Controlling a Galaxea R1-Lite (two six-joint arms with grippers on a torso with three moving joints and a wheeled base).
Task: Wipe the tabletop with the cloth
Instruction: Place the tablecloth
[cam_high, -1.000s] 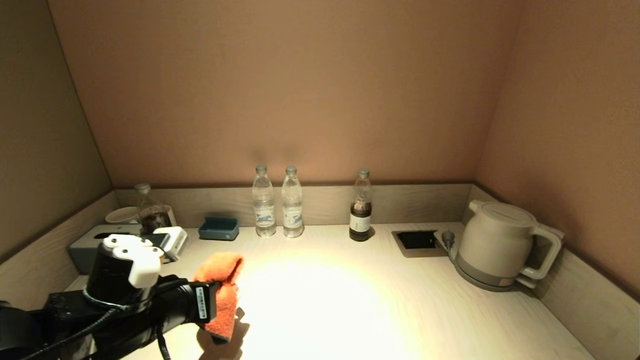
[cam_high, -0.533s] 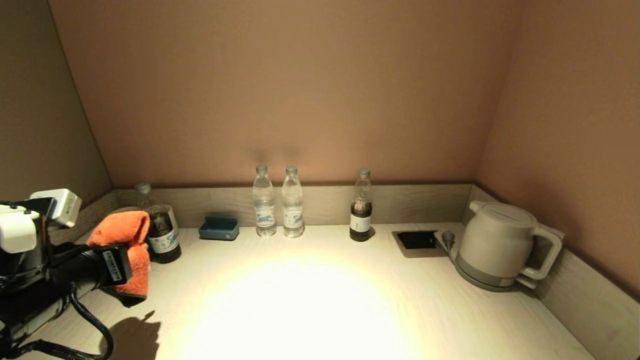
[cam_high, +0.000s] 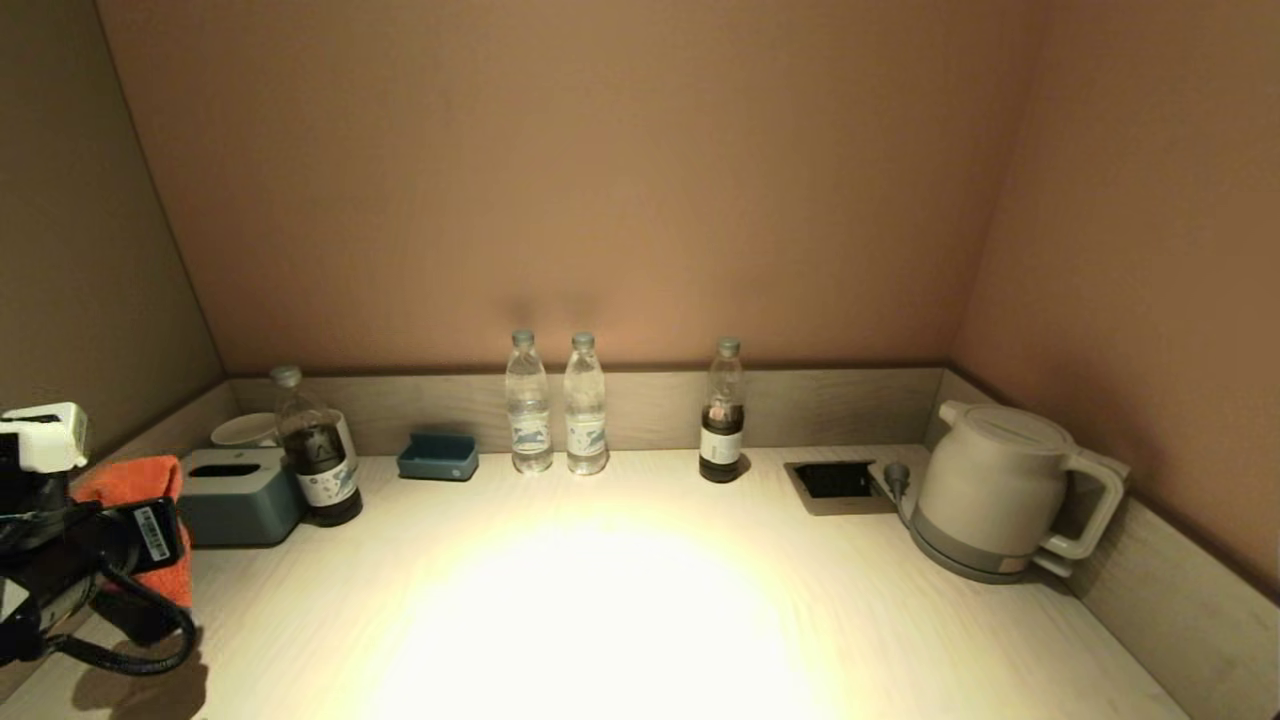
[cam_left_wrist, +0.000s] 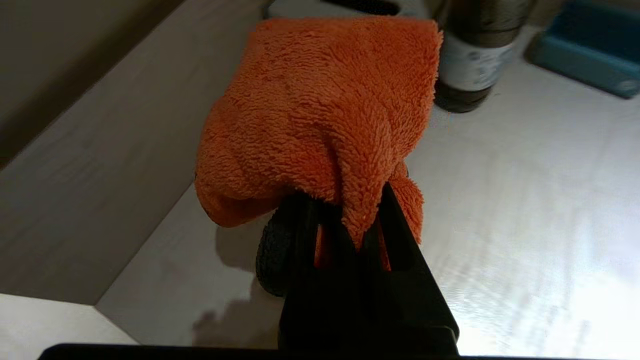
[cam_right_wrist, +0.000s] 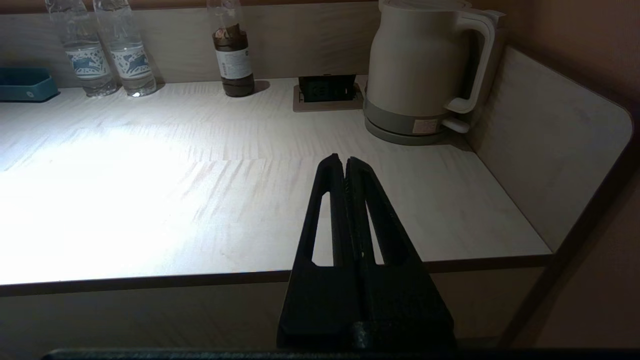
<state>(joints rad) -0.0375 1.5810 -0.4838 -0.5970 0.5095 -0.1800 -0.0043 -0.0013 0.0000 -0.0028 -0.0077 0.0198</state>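
Observation:
My left gripper (cam_left_wrist: 345, 200) is shut on an orange fluffy cloth (cam_left_wrist: 320, 110) and holds it up off the pale wooden tabletop (cam_high: 620, 600), at the far left near the side wall. In the head view the cloth (cam_high: 135, 480) drapes over the gripper (cam_high: 150, 540) at the left edge. My right gripper (cam_right_wrist: 345, 162) is shut and empty, parked above the table's front edge on the right; it is out of the head view.
A grey tissue box (cam_high: 240, 495), a dark bottle (cam_high: 318, 465), a blue tray (cam_high: 437, 456), two water bottles (cam_high: 555, 405) and another dark bottle (cam_high: 722, 415) line the back. A socket recess (cam_high: 832, 480) and a white kettle (cam_high: 1000, 490) stand at the right.
My left arm has swung left and back with the cloth, from the table's left-middle to the far left edge, uncovering the tissue box and dark bottle.

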